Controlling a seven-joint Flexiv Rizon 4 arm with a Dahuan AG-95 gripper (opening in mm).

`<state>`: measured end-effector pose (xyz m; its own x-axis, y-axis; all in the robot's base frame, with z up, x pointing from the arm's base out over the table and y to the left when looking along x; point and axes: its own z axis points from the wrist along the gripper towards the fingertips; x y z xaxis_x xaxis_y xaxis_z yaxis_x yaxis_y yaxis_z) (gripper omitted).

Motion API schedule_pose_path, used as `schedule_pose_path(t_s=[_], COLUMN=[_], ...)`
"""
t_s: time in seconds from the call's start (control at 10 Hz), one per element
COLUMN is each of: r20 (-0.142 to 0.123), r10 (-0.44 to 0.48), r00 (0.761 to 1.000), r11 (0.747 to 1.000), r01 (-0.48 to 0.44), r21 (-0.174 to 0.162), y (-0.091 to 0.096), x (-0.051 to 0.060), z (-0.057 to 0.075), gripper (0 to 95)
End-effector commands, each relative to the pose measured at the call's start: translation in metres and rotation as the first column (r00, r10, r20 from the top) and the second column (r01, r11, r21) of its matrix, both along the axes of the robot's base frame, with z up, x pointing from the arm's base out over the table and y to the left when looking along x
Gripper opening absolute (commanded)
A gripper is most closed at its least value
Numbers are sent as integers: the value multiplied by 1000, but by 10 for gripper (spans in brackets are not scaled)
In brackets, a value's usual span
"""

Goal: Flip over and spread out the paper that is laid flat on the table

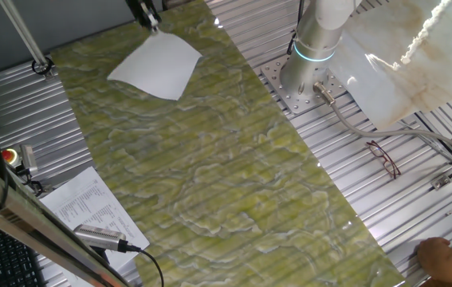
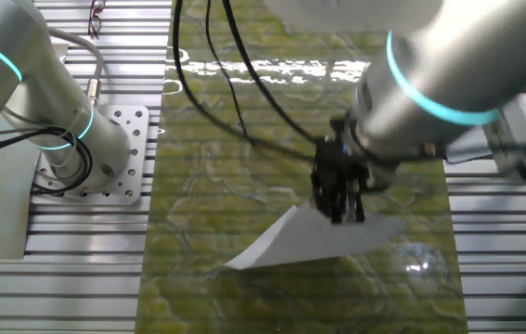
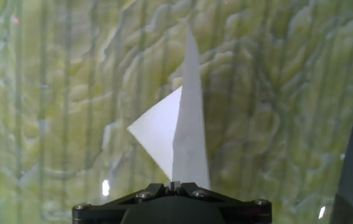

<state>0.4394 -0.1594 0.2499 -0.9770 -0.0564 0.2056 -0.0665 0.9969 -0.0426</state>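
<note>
The paper (image 1: 156,65) is a blank white sheet at the far end of the green-yellow marbled table (image 1: 210,167). My gripper (image 1: 151,23) is shut on the sheet's far edge and holds that edge up, so the paper hangs slanted with its lower part on the table. In the other fixed view the gripper (image 2: 341,210) pinches the top of the paper (image 2: 318,239). In the hand view the paper (image 3: 179,134) runs edge-on out from the closed gripper (image 3: 174,184), with a triangular part spreading left.
A printed text sheet (image 1: 90,209) and a silver cylinder (image 1: 98,236) lie at the near left on ribbed metal panels. Glasses (image 1: 383,157) lie right of the table. The arm's base (image 1: 309,76) and a beige slab (image 1: 417,64) stand at the right.
</note>
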Motion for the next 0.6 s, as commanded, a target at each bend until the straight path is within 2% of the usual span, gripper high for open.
schedule_pose_path(t_s=[0.1, 0.2, 0.4, 0.6], r20=[32, 32, 33, 36], r10=[-236, -246, -271, -278], r00=[971, 969, 962, 960], r11=[958, 953, 932, 928], r01=[227, 236, 253, 258], r21=[178, 189, 260, 268], y=[26, 32, 44, 61], x=[5, 4, 1, -4], z=[1, 0, -6, -14], gripper=[0, 0, 0, 0])
